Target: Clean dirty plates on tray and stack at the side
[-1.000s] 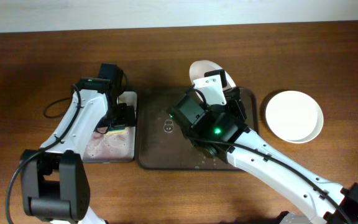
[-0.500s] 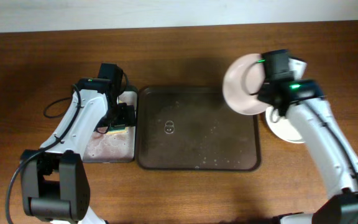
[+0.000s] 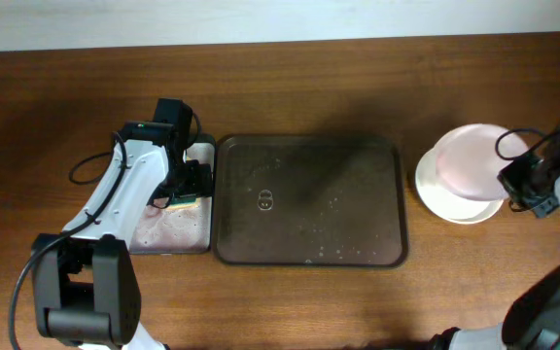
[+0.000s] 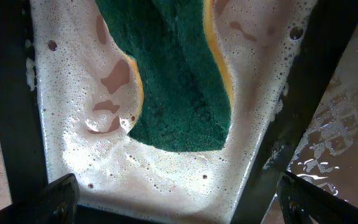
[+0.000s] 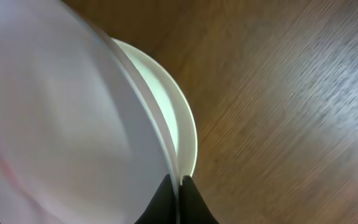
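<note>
- Now the right hand (image 3: 521,187) is pressed together on the near rim of the pinkish plate (image 3: 470,156). In the wrist view its fingertips (image 5: 165,200) pinch that thin edge.
- An edge grip leaves the underside free, so the plate can be set flat, I judge.
- The plate extends away from the hand and sits tilted, overlapping the pale plate (image 3: 455,206) below it. I cannot tell whether the two are touching.
- I cannot tell whether that lower stack is one plate or two. The right wrist view is blurred.
- The tray (image 3: 309,243) lies just left of the held plate, away from the right hand. It carries no plates, only droplets and wet sheen, which suggests the stacking is near its end.
- The left hand (image 4: 179,202) is spread wide, with nothing between its fingers.
- It hangs over the small black tray (image 3: 163,235) of suds, and the green sponge (image 4: 179,74) lies in the foam just ahead of it. This is likely a parked position that keeps drips off the wood.
- The tabletop (image 3: 358,87) is dark brown wood with visible grain and looks dry around the right hand.
- A pale wall strip runs along the far edge. Nothing else of the room shows.
</note>
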